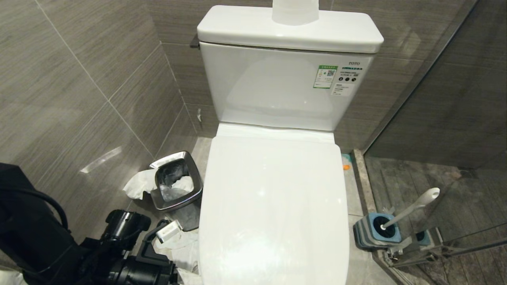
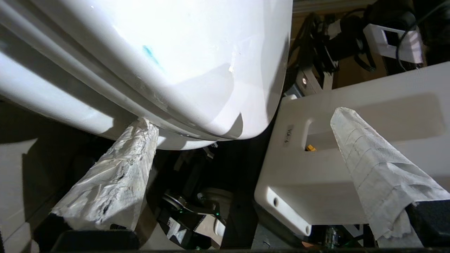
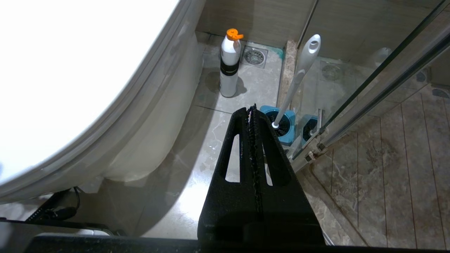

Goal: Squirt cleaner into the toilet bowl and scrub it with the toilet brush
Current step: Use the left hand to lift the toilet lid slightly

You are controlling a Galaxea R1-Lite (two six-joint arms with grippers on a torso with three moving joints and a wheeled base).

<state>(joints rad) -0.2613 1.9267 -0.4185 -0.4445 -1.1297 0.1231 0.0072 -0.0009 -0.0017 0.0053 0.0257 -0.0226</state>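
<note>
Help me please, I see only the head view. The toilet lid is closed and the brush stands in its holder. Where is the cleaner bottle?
Observer: In the right wrist view a white bottle with an orange cap stands upright on the floor, beside the toilet and near the floor drain.
Operator: And the right gripper? I cannot find it.
Observer: The right gripper is shut and empty, low beside the toilet, pointing towards the brush.
Operator: Is the left gripper open?
Observer: Yes. The left gripper is open, with paper-wrapped fingers; one fingertip sits just under the edge of the lid.
</note>
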